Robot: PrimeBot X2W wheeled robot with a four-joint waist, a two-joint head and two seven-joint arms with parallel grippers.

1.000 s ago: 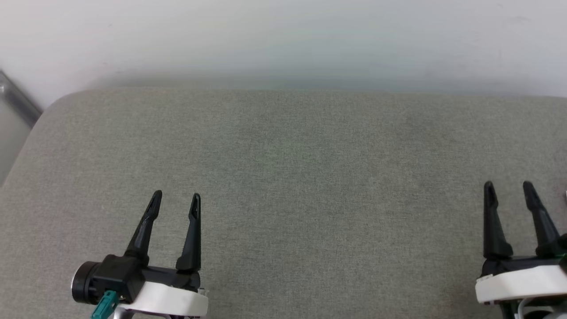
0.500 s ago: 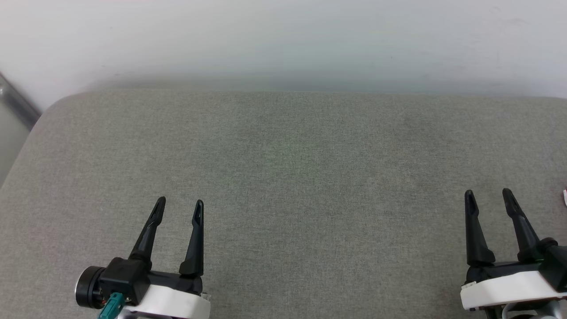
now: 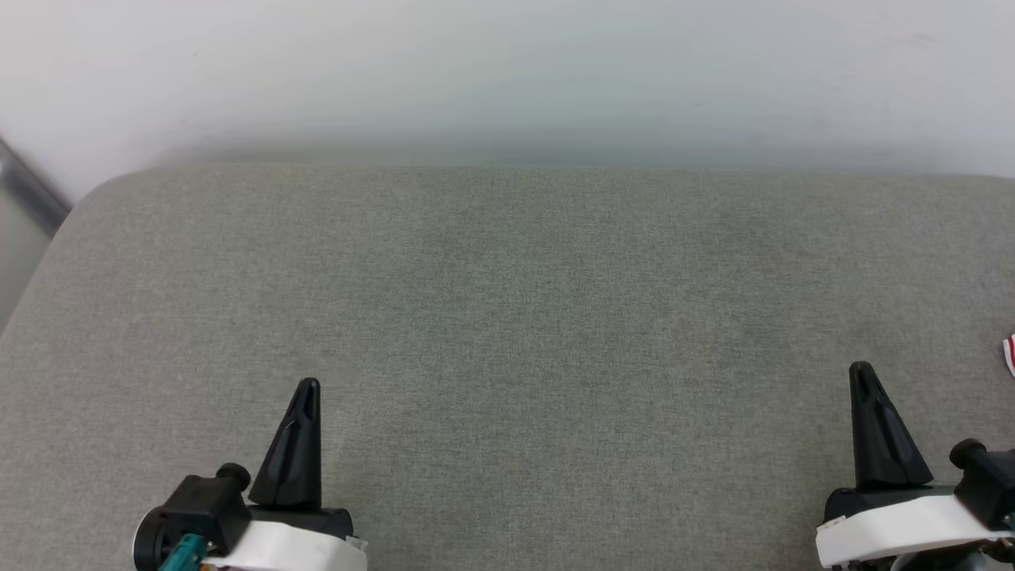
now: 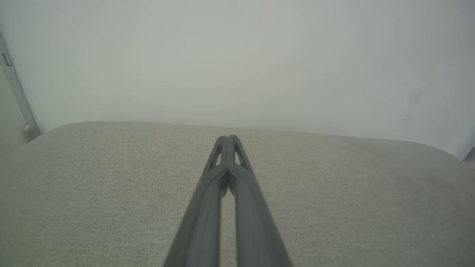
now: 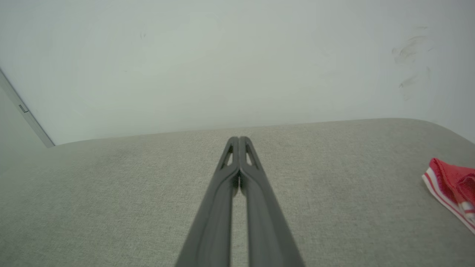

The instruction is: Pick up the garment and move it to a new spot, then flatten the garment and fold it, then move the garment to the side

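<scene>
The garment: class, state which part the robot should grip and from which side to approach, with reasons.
Probably its striped trim edge: the garment lies far right on the cushion, that edge turned toward the right gripper. Open the shut gripper and come in from the left, low over the cushion.

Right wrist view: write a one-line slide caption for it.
Shut right gripper over grey fabric surface; red, stripe-trimmed garment at right edge.
</scene>
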